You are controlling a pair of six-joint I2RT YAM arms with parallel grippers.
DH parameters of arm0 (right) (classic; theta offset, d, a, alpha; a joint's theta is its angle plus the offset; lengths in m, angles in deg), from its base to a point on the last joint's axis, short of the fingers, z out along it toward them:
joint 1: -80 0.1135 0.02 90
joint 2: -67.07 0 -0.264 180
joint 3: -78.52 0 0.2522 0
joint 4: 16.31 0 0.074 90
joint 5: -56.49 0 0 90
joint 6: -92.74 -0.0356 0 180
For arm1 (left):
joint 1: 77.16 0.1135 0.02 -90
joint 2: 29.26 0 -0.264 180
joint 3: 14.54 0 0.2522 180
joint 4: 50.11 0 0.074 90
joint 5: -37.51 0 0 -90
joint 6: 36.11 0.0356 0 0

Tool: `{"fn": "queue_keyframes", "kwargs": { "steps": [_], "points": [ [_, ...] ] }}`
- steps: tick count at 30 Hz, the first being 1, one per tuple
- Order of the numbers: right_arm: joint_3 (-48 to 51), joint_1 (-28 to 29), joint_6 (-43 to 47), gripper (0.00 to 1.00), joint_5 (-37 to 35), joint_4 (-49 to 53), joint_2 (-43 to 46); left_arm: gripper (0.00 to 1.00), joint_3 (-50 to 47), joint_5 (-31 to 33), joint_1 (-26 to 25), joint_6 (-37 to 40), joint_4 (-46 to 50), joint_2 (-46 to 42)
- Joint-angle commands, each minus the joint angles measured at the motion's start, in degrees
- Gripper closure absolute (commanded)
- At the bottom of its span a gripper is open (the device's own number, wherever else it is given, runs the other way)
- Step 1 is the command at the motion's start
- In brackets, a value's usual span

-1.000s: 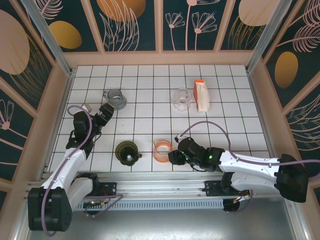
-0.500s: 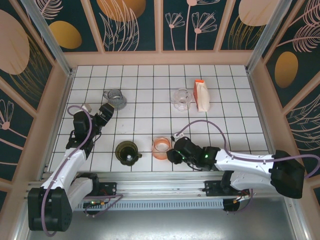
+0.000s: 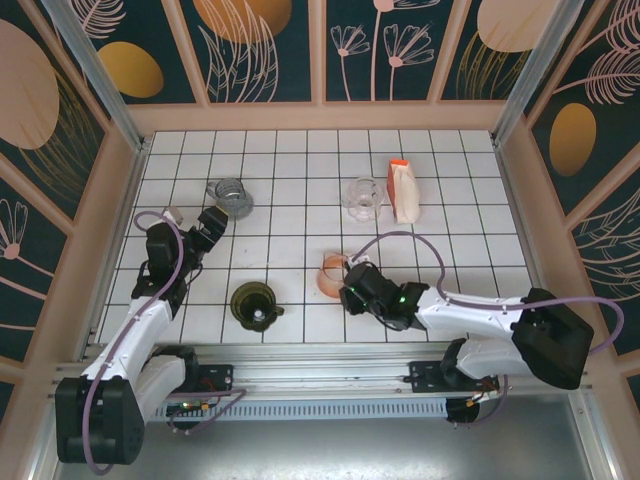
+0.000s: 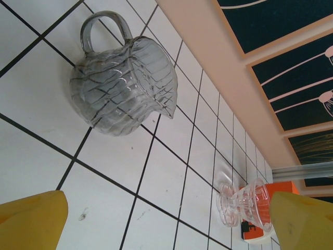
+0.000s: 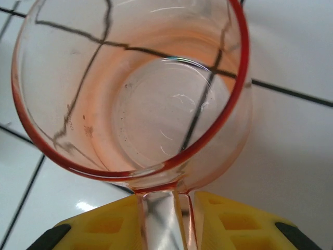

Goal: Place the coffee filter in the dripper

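right gripper (image 5: 161,219) narrow, pinching handle of pink cup (image 3: 332,274) (looks tipped). left gripper (image 3: 213,222) wide, empty, well left of pink cup. filter pack (image 3: 403,190) beyond pink cup, rightward, well apart. advice: stand cup flat and steady before fetching filter.

I get bright, even light; glare hits the glossy white tiled table (image 5: 88,205) lower left; the pink glass cup (image 5: 130,88) is sharp.
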Motion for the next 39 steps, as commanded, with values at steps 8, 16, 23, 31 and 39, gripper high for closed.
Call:
{"fn": "queue_keyframes", "kwargs": {
  "steps": [8, 16, 23, 31, 39],
  "points": [
    [-7.42, -4.69, 8.97, 0.70, 2.55, 0.19, -4.97, 0.01, -0.60, -0.92, -0.22, -0.67, -0.42, -1.33],
    [-12.21, -5.74, 11.27, 0.72, 5.24, 2.23, -8.79, 0.01, -1.13, -1.35, -0.22, -1.01, -1.59, -1.00],
    [-13.38, -6.66, 12.66, 0.73, 5.05, 3.25, -10.46, 0.01, -1.26, -1.61, -0.22, -0.92, -2.06, -0.63],
    [-13.93, -6.76, 13.99, 0.54, 5.67, 3.15, -9.97, 0.01, -1.13, -1.97, -0.22, -0.79, -2.23, -0.19],
    [-13.34, -6.76, 12.91, 0.39, 3.92, 6.43, -5.01, 0.01, -0.29, -2.06, -0.22, -0.83, -1.86, -0.10]
  ]
}}
